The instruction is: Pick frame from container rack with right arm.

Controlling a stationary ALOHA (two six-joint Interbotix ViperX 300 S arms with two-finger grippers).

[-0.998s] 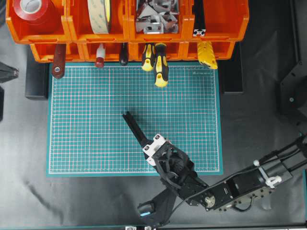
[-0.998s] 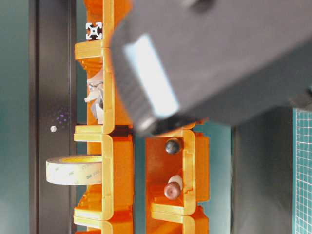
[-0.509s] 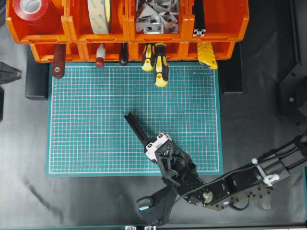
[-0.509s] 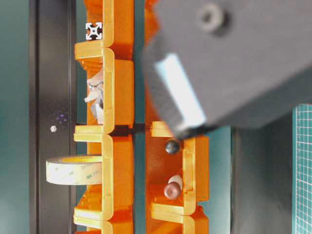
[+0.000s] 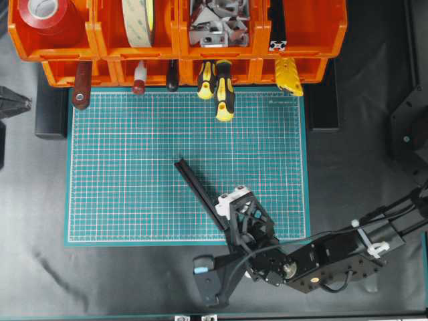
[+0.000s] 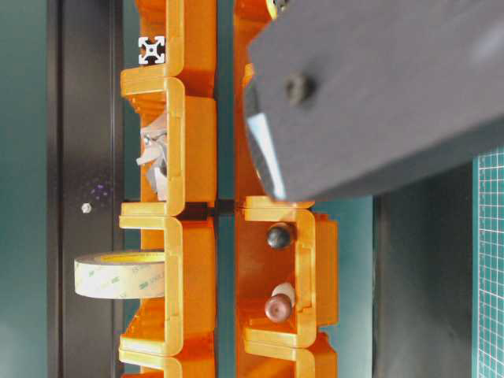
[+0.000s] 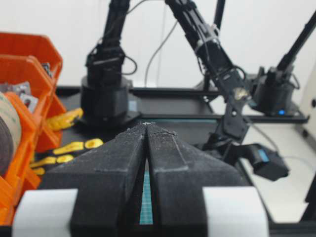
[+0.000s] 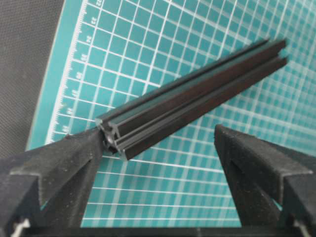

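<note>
- The frame [image 5: 200, 194] is seen lying slanted on the green mat [image 5: 120, 167], well apart from the container rack [image 5: 177, 40].
- In the right wrist view, the frame [image 8: 192, 101] is laid flat on the mat, and its near end is touched by one finger [image 8: 74, 153] of the right gripper [image 8: 158, 143].
- The right gripper's jaws are spread wide, and nothing is gripped; the other finger is kept apart from the frame.
- In the overhead view, the right gripper [image 5: 231, 214] is placed at the frame's lower end, near the mat's bottom edge.
- A second bar [image 5: 277, 27] is seen in the top right bin of the rack.
- The left gripper [image 7: 146, 129] is pressed closed, with nothing held between its fingers.
</note>
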